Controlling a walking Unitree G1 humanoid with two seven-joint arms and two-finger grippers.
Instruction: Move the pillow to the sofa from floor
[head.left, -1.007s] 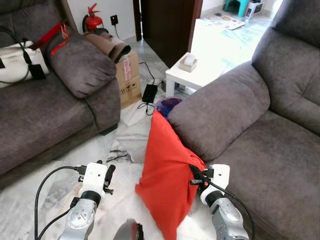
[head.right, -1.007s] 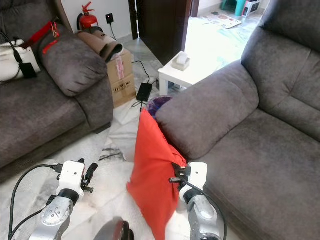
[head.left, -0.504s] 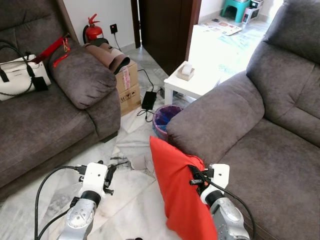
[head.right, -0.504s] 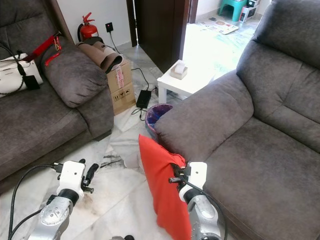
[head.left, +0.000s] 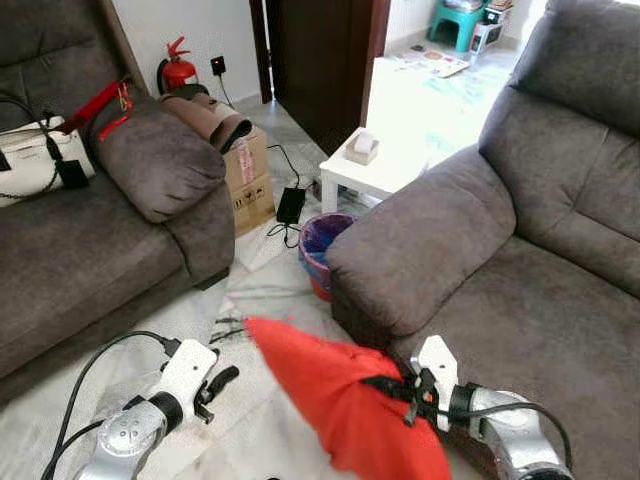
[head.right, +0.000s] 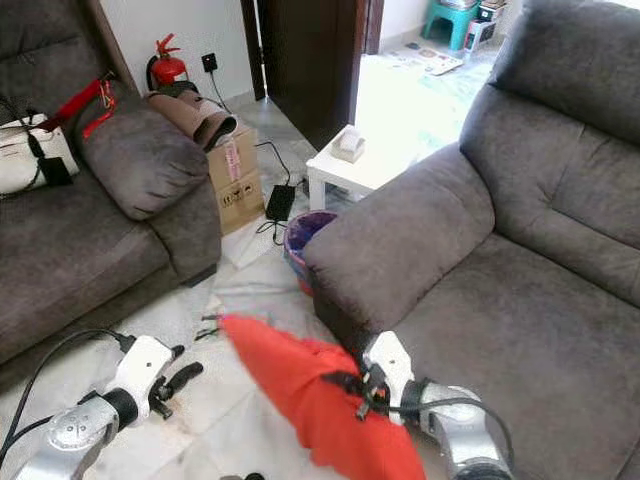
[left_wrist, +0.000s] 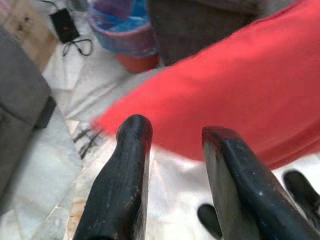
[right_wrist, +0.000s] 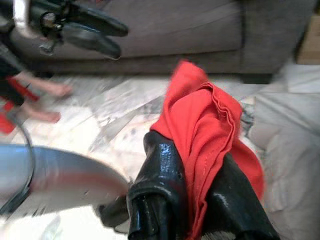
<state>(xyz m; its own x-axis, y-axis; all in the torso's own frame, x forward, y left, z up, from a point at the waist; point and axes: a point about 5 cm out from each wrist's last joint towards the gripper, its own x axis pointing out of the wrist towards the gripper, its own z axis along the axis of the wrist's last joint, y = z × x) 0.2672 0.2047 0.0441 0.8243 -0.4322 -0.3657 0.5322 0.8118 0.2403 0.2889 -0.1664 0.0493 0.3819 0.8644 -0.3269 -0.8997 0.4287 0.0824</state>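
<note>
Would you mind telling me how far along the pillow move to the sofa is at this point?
Done: the red pillow is off the floor, pinched by one edge in the right gripper.
In hand: it hangs over the marble floor, in front of the right-hand sofa.
Left: putting it on the sofa seat and releasing it. The left gripper is open, holding nothing.

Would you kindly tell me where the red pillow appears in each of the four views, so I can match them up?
Left eye view: red pillow low centre, held off the floor by the right gripper.
Right eye view: pillow low centre, beside the sofa's front.
Left wrist view: beyond the open left gripper, untouched.
Right wrist view: fabric bunched between the gripper's fingers.
Shared landmark: the purple-lined bin.
</note>
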